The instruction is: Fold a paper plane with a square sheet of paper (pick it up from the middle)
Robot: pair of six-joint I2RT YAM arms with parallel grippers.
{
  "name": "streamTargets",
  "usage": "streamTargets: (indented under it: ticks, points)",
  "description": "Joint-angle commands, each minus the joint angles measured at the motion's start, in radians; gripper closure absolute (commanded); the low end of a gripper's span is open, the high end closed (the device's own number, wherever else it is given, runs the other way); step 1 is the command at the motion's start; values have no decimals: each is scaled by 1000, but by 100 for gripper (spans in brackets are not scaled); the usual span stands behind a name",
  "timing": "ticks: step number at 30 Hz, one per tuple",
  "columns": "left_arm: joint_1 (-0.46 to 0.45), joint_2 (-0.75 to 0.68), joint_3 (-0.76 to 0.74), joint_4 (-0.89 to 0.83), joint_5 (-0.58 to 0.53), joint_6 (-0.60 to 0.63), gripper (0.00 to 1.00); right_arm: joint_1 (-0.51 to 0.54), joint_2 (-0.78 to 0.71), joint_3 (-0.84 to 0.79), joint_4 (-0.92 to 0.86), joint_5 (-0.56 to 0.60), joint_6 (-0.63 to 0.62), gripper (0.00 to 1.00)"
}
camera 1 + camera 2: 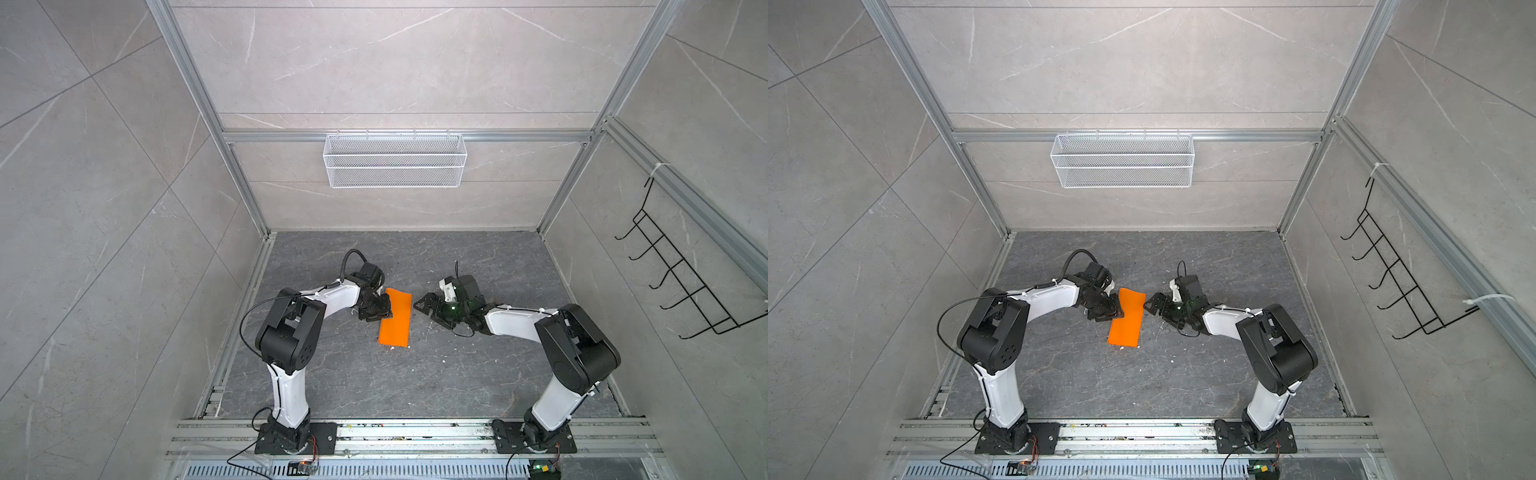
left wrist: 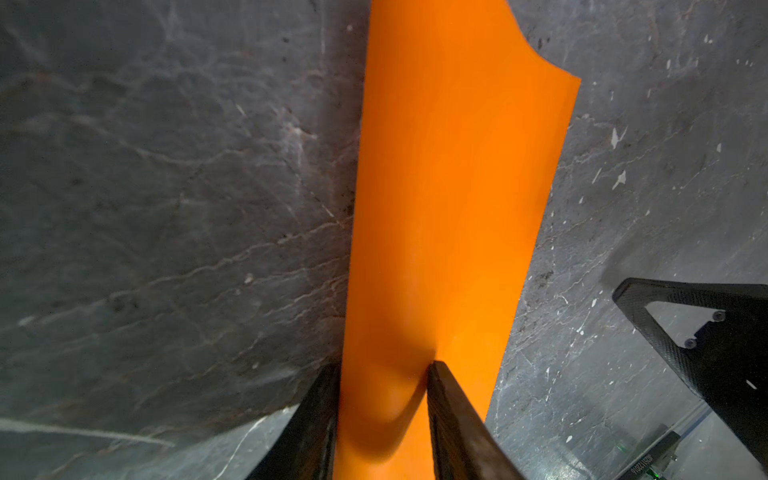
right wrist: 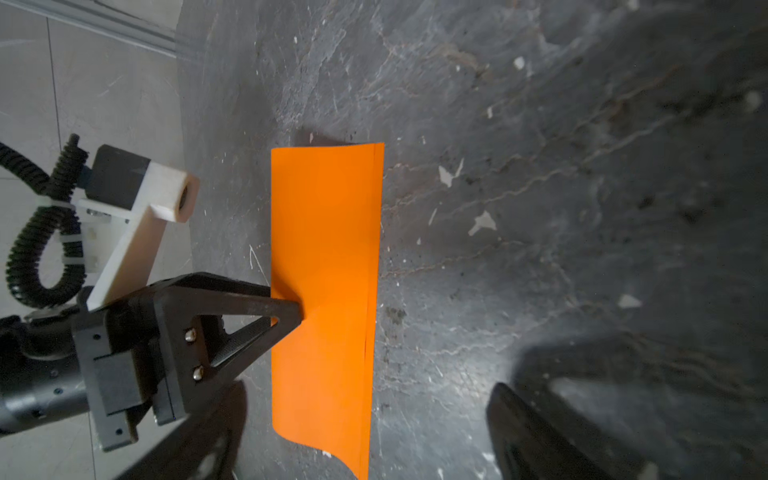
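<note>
Dark stone tabletop (image 1: pixel 457 374): left fingers (image 2: pixel 453 415), part-spread, press folded orange paper (image 1: pixel 395 318); right fingers (image 2: pixel 685 292) spread wide; label (image 2: pixel 642 464) print unreadable.

Two arms, left arm (image 1: pixel 336 300) and right arm (image 1: pixel 515 322): white shells, black joint housings (image 1: pixel 291 332), black base plates (image 1: pixel 326 434). Black cable (image 1: pixel 353 251) looped outside. On left gripper (image 1: pixel 387 309) and right gripper (image 1: pixel 422 311): black open-triangle fingers (image 3: pixel 232 299), silver screws (image 3: pixel 190 334). White camera bracket (image 3: pixel 133 237) with ribbed hose (image 3: pixel 29 257). Green indicator light (image 1: pixel 454 308) at the right wrist.
</note>
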Motion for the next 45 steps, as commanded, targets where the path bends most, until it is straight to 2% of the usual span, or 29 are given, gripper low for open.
streamTargets:
  ticks: [1,20,37,45]
  points:
    - [-14,43,-5,-85,-64,23,60,0,-37,-16,21,38,-35,1]
    - [-40,100,43,-152,-123,12,58,-4,-47,-27,16,57,-20,3]
    - [-44,143,57,-196,-166,-58,57,-4,-18,-20,39,17,-1,6]
    - [-46,148,59,-197,-163,-39,57,-4,-13,-18,57,-9,-4,9]
